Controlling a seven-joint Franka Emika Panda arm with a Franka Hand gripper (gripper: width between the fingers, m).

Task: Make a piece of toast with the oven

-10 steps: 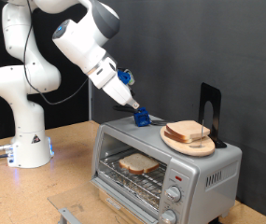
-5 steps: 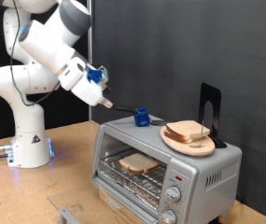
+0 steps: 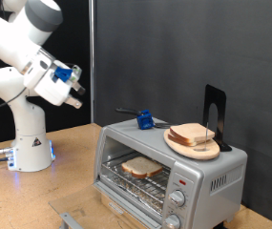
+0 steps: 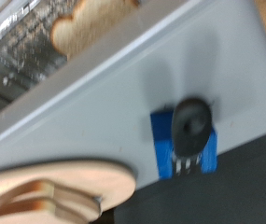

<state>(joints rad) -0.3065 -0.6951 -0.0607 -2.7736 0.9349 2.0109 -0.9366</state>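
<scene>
The gripper (image 3: 75,84) hangs high in the air, well apart from everything on the bench, and its fingers are spread wide open: in the exterior view they are small but seen apart, though the wrist view shows none of them; nothing shows between them. Far below and toward the exterior view's right of the gripper stands the oven (image 3: 174,172), with a slice of toast (image 3: 141,168) lying flat on its wire rack (image 3: 134,181), where it would need to sit for the heat to reach it; the wrist view also catches this slice (image 4: 88,21) on the rack. On the oven's roof, farther from the gripper than that slice, a round wooden plate (image 3: 178,142) carries more bread (image 3: 194,135), probably a stock kept within reach. Nearer the gripper on the same roof sits a small blue block (image 3: 146,120) with a dark handle (image 3: 126,111) sticking out toward the arm; the wrist view looks down on it (image 4: 185,140). A black stand (image 3: 212,116) rises behind the plate. Half a second ago the gripper was just beside that handle's free end, and a second ago it was down at the block itself; it has since swung up and away toward the exterior view's left, while block, plate and slices lie where they were.
</scene>
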